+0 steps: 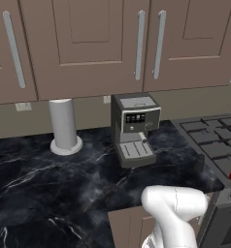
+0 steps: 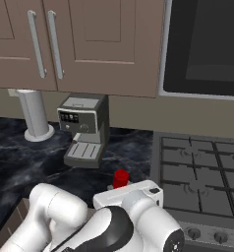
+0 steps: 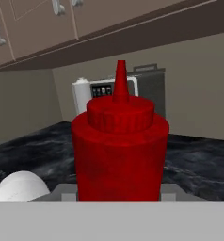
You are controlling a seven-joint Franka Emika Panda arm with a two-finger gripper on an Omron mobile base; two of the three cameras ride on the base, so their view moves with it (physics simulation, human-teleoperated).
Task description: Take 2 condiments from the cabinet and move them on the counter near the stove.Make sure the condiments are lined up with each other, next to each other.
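Beside stove (image 2: pixel 197 182) | gripper (image 2: pixel 131 194) grips red bottle (image 3: pixel 119 150) | coffee machine (image 2: pixel 84 130) behind

Layout of the work area. The coffee machine (image 1: pixel 134 128) stands on the counter (image 1: pixel 49 179), against the far wall below the wall cabinet (image 1: pixel 83 46). A paper-towel roll (image 1: pixel 64 127) stands to its left; the stove (image 2: pixel 202 182) lies to its right. The squeeze bottle (image 3: pixel 119 150) is held up in the gripper near the counter's front edge, before the coffee machine and just left of the stove.
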